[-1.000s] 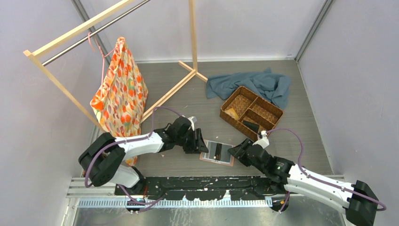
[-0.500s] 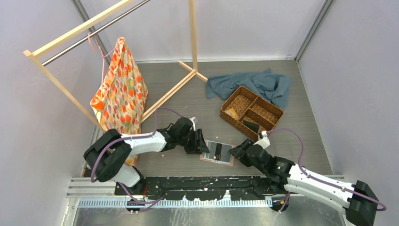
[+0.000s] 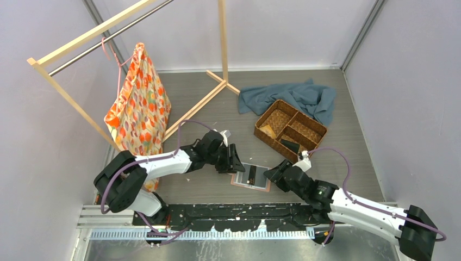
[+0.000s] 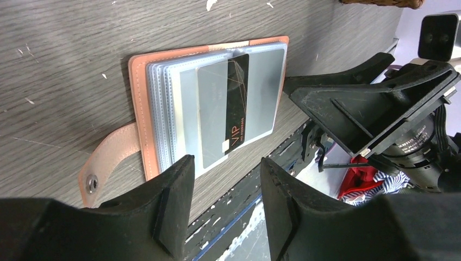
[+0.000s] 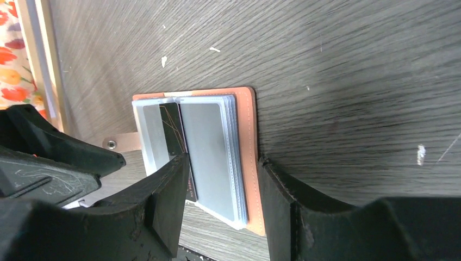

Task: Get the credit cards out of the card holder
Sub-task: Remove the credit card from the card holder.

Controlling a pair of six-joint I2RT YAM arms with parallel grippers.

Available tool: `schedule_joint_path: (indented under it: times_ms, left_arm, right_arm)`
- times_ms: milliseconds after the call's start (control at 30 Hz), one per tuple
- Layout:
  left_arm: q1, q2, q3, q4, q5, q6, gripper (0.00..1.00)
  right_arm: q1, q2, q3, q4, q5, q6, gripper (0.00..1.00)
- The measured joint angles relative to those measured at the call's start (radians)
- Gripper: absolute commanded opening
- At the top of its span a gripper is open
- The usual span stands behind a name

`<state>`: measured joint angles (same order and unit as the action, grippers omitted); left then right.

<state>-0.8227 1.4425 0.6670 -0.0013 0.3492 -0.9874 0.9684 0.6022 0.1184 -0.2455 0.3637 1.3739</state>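
Open card holder, black card perhaps partly out

Card holder matt leather-like; table woodgrain.

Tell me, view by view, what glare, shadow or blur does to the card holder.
Top external: even light, sharp, but the card holder is tiny in frame. Left wrist: pale sheen on the plastic sleeves veils part of the black card; the left fingers are dark and soft. Right wrist: holder sharp, the right fingers black, detail lost.
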Motion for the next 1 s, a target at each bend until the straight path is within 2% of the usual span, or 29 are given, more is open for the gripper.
schedule_joint_path:
  times_ms: [167, 433, 667, 833, 1000]
  left_arm:
    - [0.0, 0.018, 0.0, 0.006, 0.015, 0.0, 0.49]
    - [0.0, 0.07, 0.0, 0.008, 0.019, 0.0, 0.49]
    - [0.0, 0.072, 0.0, 0.011, 0.021, 0.001, 0.48]
    - [0.0, 0.071, 0.0, 0.01, 0.021, 0.001, 0.48]
    - [0.0, 0.041, 0.005, -0.001, 0.027, 0.002, 0.49]
  right_arm:
    - [0.0, -0.016, -0.036, 0.06, -0.002, 0.034, 0.53]
    - [-0.002, -0.118, -0.076, 0.119, -0.01, 0.074, 0.44]
    - [-0.002, -0.156, -0.08, 0.133, -0.026, 0.07, 0.46]
    - [-0.002, -0.093, -0.079, 0.134, -0.039, 0.041, 0.48]
    - [-0.002, 0.051, -0.035, 0.158, -0.06, -0.005, 0.49]
